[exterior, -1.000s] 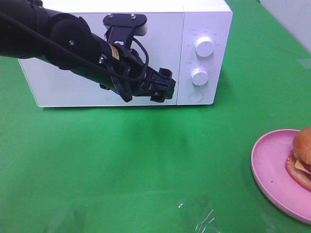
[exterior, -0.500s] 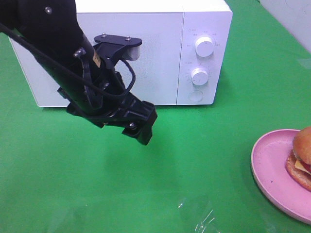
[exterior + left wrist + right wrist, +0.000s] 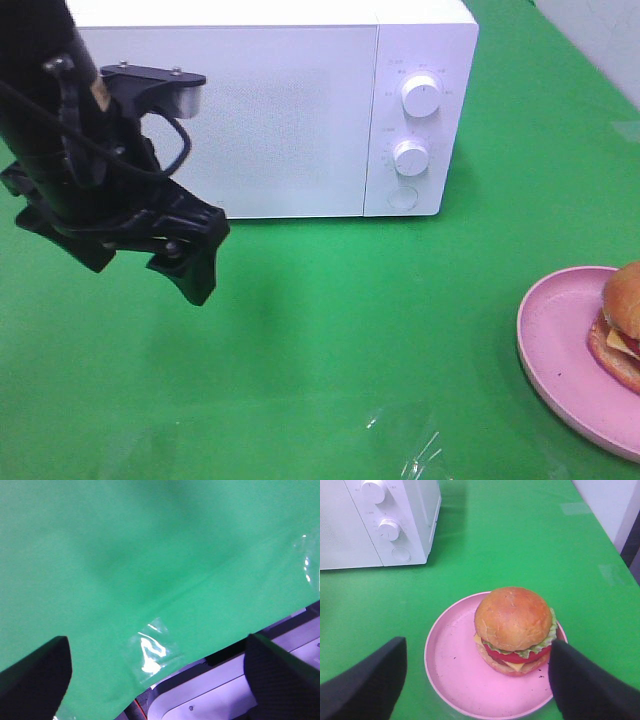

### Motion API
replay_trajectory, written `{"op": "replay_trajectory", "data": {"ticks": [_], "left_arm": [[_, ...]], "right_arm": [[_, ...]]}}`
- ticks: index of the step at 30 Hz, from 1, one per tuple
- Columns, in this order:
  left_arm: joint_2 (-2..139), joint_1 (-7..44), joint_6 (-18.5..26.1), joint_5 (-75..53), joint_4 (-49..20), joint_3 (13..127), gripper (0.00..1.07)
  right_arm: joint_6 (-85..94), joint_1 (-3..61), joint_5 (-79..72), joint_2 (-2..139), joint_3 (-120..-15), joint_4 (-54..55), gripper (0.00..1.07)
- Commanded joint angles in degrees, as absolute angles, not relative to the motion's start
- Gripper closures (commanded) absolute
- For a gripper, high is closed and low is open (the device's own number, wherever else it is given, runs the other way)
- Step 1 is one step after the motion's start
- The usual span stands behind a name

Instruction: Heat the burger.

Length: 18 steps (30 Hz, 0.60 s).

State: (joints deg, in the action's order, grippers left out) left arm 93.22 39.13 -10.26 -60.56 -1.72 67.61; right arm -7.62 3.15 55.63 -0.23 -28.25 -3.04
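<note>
The burger sits upright on the pink plate, bun dome up, its stacking axis vertical; round as it is, it faces no particular way. It lies just ahead of the right hand, between the two wide-spread fingers, untouched. The left hand hangs over bare green worktop, its fingers also wide apart and empty, well away from the burger. Beyond it stands the white microwave, door closed.

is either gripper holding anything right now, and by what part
Nothing is held. The left gripper is open over bare cloth; the right gripper is open above the burger, not touching it.
</note>
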Motion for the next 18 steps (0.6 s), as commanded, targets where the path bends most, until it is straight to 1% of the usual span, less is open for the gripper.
{"op": "replay_trajectory", "data": {"ticks": [1, 2, 3, 4, 5, 6, 7, 8, 9, 10, 11, 12, 13, 14, 15, 17, 18], "left_arm": [[91.0, 36.9, -9.7, -61.4, -2.1, 66.4, 0.21], [89.2, 34.3, -8.8, -61.4, -3.2, 64.6, 0.21], [89.2, 34.3, -8.8, -61.4, -3.2, 64.6, 0.21], [87.3, 31.6, -7.2, -61.4, -5.0, 62.5, 0.21], [87.3, 31.6, -7.2, -61.4, -5.0, 62.5, 0.21], [84.9, 28.2, -5.6, -60.7, -6.7, 60.2, 0.21], [83.6, 26.4, -4.7, -60.4, -7.7, 58.8, 0.21], [83.6, 26.4, -4.7, -60.4, -7.7, 58.8, 0.21], [81.2, 23.0, -2.9, -59.9, -9.5, 56.3, 0.21], [81.2, 23.0, -2.9, -59.9, -9.5, 56.3, 0.21], [78.8, 19.5, -1.2, -59.9, -11.1, 53.7, 0.21], [77.4, 17.6, 0.0, -59.9, -11.7, 52.5, 0.21], [77.4, 17.6, 0.0, -59.9, -11.7, 52.5, 0.21], [74.5, 14.3, 1.0, -60.0, -12.1, 50.4, 0.21], [74.5, 14.3, 1.0, -60.0, -12.1, 50.4, 0.21], [70.3, 9.9, 2.3, -60.3, -12.1, 47.0, 0.21], [70.3, 9.9, 2.3, -60.3, -12.1, 47.0, 0.21]], "right_arm": [[-7.3, 2.8, 55.1, -1.7, -28.1, -2.8, 0.32], [-7.3, 2.8, 55.1, -1.7, -28.1, -2.8, 0.32], [-7.3, 2.8, 55.1, -1.7, -28.1, -2.8, 0.32], [-7.3, 2.8, 55.1, -1.7, -28.1, -2.8, 0.32], [-7.3, 2.8, 55.1, -1.7, -28.1, -2.8, 0.32], [-7.3, 2.8, 55.1, -1.7, -28.1, -2.8, 0.32], [-7.3, 2.8, 55.1, -1.7, -28.1, -2.8, 0.32], [-7.3, 2.8, 55.1, -1.7, -28.1, -2.8, 0.32], [-7.3, 2.8, 55.1, -1.7, -28.1, -2.8, 0.32], [-7.3, 2.8, 55.1, -1.7, -28.1, -2.8, 0.32], [-7.3, 2.8, 55.1, -1.7, -28.1, -2.8, 0.32], [-7.3, 2.8, 55.1, -1.7, -28.1, -2.8, 0.32], [-7.3, 2.8, 55.1, -1.7, -28.1, -2.8, 0.32], [-7.3, 2.8, 55.1, -1.7, -28.1, -2.8, 0.32], [-7.3, 2.8, 55.1, -1.7, -28.1, -2.8, 0.32], [-7.3, 2.8, 55.1, -1.7, -28.1, -2.8, 0.32], [-7.3, 2.8, 55.1, -1.7, -28.1, -2.8, 0.32]]}}
